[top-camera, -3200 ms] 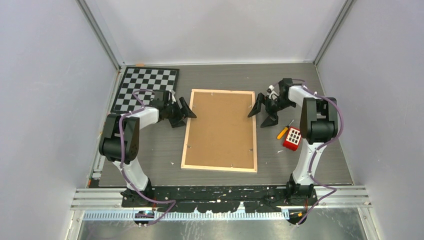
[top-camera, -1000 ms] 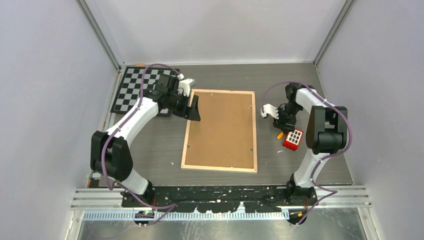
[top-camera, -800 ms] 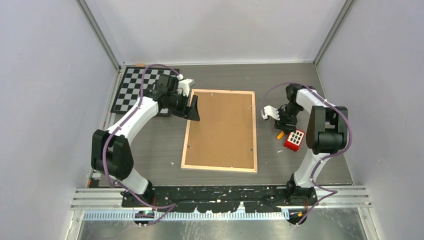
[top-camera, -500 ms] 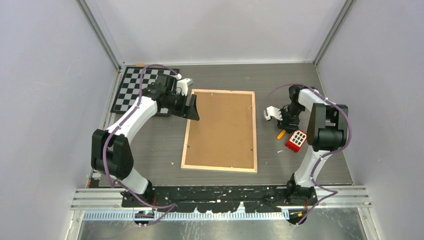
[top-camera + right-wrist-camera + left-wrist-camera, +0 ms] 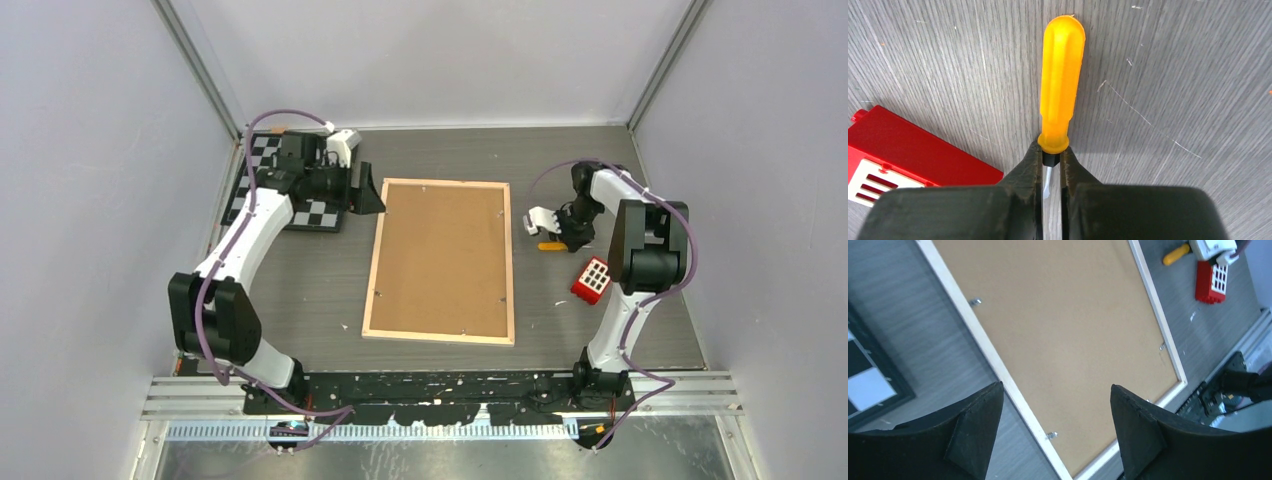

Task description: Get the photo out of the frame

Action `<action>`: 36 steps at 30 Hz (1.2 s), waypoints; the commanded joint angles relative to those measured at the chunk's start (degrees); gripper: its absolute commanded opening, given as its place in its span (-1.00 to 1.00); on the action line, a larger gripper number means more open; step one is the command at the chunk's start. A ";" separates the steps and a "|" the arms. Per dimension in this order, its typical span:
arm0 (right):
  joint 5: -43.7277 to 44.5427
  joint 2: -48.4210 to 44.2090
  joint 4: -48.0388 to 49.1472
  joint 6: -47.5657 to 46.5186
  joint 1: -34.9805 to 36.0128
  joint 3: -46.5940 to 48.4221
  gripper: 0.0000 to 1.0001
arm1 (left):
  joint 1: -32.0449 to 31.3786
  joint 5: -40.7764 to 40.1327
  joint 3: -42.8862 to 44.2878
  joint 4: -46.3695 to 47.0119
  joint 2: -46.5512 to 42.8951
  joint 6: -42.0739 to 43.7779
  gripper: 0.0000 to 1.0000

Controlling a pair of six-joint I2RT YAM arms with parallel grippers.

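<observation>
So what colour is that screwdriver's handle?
The screwdriver handle is orange-yellow; clearest in the right wrist view.

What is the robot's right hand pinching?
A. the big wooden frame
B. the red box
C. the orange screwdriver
C: in the right wrist view, the right gripper is closed on the metal shaft of the screwdriver, just below its orange handle.

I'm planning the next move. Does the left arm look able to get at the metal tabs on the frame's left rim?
Likely yes: the left gripper hangs open beside that rim, and nothing covers the frame or its metal tabs.
</observation>
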 commanded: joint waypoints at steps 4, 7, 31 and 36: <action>-0.86 1.69 -6.98 -2.94 -0.66 8.10 -0.99 | 1.91 -2.30 3.55 8.29 -4.85 4.09 0.73; -3.31 1.40 -12.29 1.00 -1.08 15.38 -0.99 | 1.97 -5.56 7.78 3.78 -3.80 7.78 0.99; -26.14 -18.13 -2.38 58.21 29.86 21.60 -0.99 | -5.47 27.30 13.37 0.65 9.32 -22.17 0.86; -26.90 -18.07 -0.50 63.88 34.06 20.93 -0.99 | -7.84 27.58 11.69 3.37 9.20 -21.97 0.66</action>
